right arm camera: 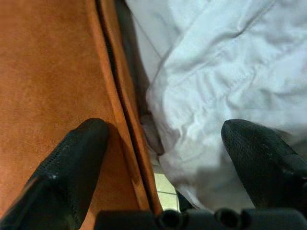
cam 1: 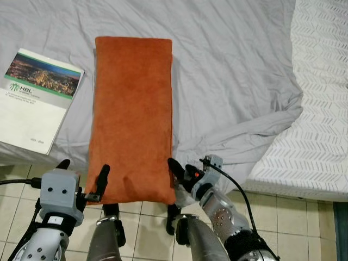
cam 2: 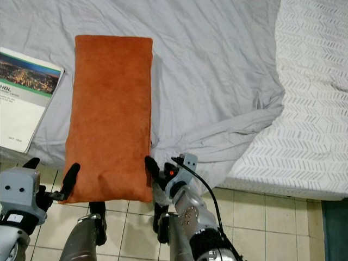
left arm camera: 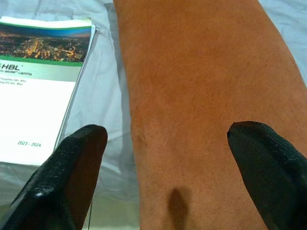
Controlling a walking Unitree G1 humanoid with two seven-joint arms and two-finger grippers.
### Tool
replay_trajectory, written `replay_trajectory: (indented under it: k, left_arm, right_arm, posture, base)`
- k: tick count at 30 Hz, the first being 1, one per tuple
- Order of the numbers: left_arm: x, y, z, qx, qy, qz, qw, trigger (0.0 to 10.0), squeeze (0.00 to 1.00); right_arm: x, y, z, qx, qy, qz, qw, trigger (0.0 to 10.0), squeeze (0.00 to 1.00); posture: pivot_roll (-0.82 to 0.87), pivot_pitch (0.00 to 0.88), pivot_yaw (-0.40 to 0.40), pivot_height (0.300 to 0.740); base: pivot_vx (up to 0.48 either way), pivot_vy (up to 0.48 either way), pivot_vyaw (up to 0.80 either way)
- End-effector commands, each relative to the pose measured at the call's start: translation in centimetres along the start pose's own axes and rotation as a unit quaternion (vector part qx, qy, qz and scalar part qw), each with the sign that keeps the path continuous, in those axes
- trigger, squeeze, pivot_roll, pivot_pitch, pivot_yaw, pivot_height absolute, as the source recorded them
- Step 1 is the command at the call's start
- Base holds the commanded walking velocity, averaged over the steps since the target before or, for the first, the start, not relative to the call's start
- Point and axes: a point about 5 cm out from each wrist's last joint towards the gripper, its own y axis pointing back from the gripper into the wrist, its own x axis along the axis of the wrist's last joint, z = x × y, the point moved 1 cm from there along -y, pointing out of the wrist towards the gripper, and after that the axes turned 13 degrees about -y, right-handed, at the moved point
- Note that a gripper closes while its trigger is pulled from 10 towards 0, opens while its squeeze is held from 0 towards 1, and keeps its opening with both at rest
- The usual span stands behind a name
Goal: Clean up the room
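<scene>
Grey bedsheet [cam 1: 234, 65]; long rust-orange suede cushion [cam 1: 133, 114], near end overhanging edge.

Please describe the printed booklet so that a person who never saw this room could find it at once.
Look at the bed with the grey sheet. On its left part, beside the long orange cushion, lies the booklet, flat near the bed's edge. It is the only paper thing: white cover, night city photo and green band on top.

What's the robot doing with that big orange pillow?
The robot stands at the bed with both arms at the near end of the long orange pillow, which lies on the grey sheet. The left gripper is open at its left edge, the right gripper open at its right edge. A booklet lies beside the pillow.
</scene>
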Motion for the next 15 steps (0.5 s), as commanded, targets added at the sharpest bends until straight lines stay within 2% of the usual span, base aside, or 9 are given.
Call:
replay_trajectory:
  k: [1, 6, 8, 9, 10, 15]
  left_arm:
    - [-0.5, 0.6, 0.5, -0.015, -0.011, -0.011, 1.0, 10.0, 0.0]
    - [-2.4, 0.1, 0.8, -0.022, -0.005, -0.006, 1.0, 10.0, 0.0]
    - [-4.2, -0.7, 1.1, -0.02, -0.011, -0.012, 1.0, 10.0, 0.0]
    - [-4.9, -1.0, 1.3, -0.019, -0.016, -0.013, 1.0, 10.0, 0.0]
    - [-5.4, -1.4, 1.4, -0.016, -0.015, -0.017, 1.0, 10.0, 0.0]
    - [-5.9, -2.3, 1.9, -0.008, -0.016, -0.011, 1.0, 10.0, 0.0]
  right_arm:
    - [-3.9, -1.6, -3.5, 0.029, -0.061, -0.037, 0.997, 10.0, 0.0]
    - [-4.2, -2.1, -4.2, 0.029, -0.046, -0.038, 0.998, 10.0, 0.0]
    - [-4.1, -2.4, -4.4, 0.03, -0.03, -0.037, 0.998, 10.0, 0.0]
    - [-4.1, -2.5, -4.3, 0.027, -0.02, -0.037, 0.999, 6.5, 0.0]
    - [-4.1, -2.5, -4.3, 0.027, -0.017, -0.038, 0.999, 0.0, 0.0]
    - [-4.1, -2.7, -4.4, 0.025, -0.024, -0.04, 0.999, 0.0, 0.0]
  posture:
    - [0.06, 0.743, -0.184, 0.74]
    - [0.06, 0.763, -0.196, 0.74]
    - [0.04, 0.766, -0.214, 0.74]
    - [0.03, 0.767, -0.218, 0.74]
    - [0.03, 0.768, -0.223, 0.74]
    - [0.02, 0.772, -0.235, 0.74]
  base:
    - [0.0, 0.0, 0.0]
    - [0.0, 0.0, 0.0]
    - [0.0, 0.0, 0.0]
    - [0.0, 0.0, 0.0]
    - [0.0, 0.0, 0.0]
    - [0.0, 0.0, 0.0]
